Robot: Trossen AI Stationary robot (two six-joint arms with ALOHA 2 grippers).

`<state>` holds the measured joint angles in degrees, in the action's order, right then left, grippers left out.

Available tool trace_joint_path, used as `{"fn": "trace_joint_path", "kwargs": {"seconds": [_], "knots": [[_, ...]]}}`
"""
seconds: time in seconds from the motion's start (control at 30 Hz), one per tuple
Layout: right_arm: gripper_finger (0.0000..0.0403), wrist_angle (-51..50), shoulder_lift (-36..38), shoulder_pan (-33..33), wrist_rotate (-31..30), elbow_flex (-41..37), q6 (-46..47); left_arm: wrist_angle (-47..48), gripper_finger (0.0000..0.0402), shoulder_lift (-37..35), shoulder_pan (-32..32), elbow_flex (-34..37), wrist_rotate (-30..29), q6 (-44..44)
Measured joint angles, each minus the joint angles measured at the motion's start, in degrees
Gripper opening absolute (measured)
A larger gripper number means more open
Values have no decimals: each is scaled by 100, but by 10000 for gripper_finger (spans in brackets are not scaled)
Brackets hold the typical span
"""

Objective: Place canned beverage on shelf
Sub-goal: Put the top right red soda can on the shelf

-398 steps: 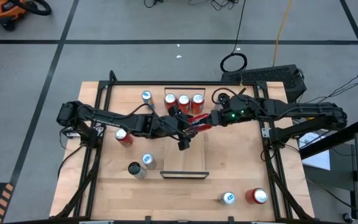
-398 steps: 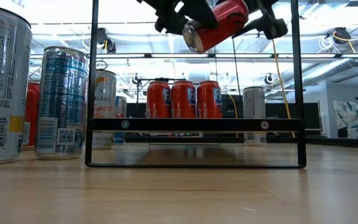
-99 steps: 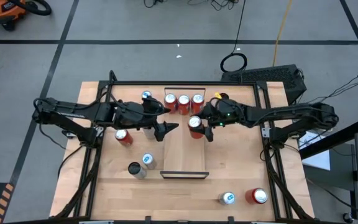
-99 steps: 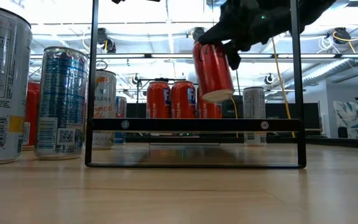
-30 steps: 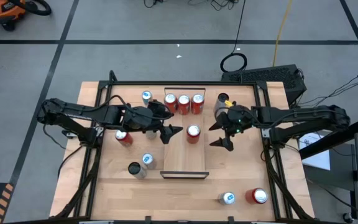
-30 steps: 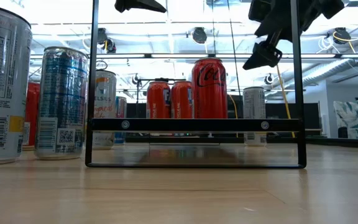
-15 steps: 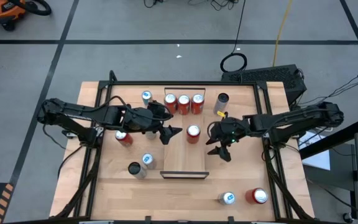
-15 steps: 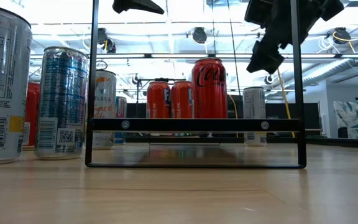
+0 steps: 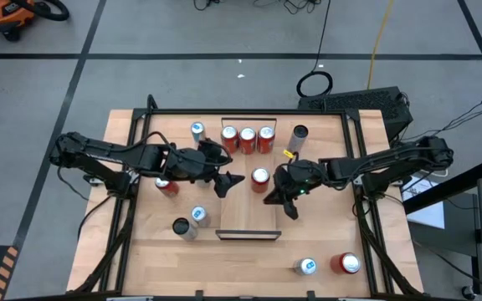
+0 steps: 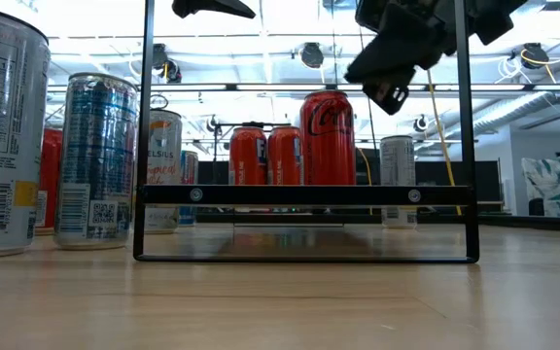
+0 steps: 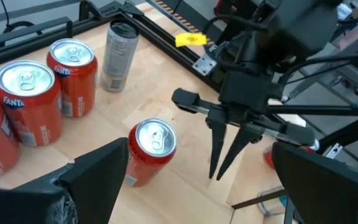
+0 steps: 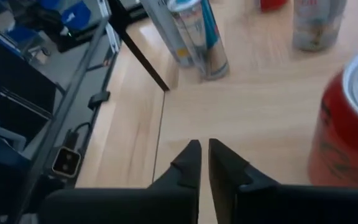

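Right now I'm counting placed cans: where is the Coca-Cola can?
In the high view the Coca-Cola can stands upright on the shelf, alone, nearer the front than the three Fanta cans, between the left gripper and right gripper.

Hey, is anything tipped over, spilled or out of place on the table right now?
Nothing stands out. The Coca-Cola can stands upright on the shelf, in front of three upright Fanta cans. The right claw is shut and empty beside it; the left claw is open.
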<state>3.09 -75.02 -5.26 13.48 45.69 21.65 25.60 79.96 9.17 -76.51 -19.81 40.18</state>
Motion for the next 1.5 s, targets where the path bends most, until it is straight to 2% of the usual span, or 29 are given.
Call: {"fn": "trace_joint_path", "kwargs": {"seconds": [0.1, 0.47, 0.7, 1.07, 1.17, 1.27, 1.5], "knots": [[10, 75, 0, -79, -184, 0, -14, 88, 398, 0, 8, 0, 0, 6], [2, 57, -2, -314, -1536, 0, -330, 317, 398, 55, 43, -4, 2, 11], [1, -364, -24, -239, -2244, 0, -437, 624, 398, 200, 97, -4, -3, 334], [1, -984, -17, 48, -2243, 1, -245, 1083, 398, 297, 191, -5, -24, 758], [0, -936, -17, 47, -2058, 0, -120, 1091, 398, 293, 232, -6, -24, 756], [0, -561, -18, -15, -1776, 0, 40, 1104, 398, 295, 264, -4, -22, 757], [0, 736, -362, -195, -1786, 4, 151, 1219, 398, 295, 326, -4, -23, 754]]}}
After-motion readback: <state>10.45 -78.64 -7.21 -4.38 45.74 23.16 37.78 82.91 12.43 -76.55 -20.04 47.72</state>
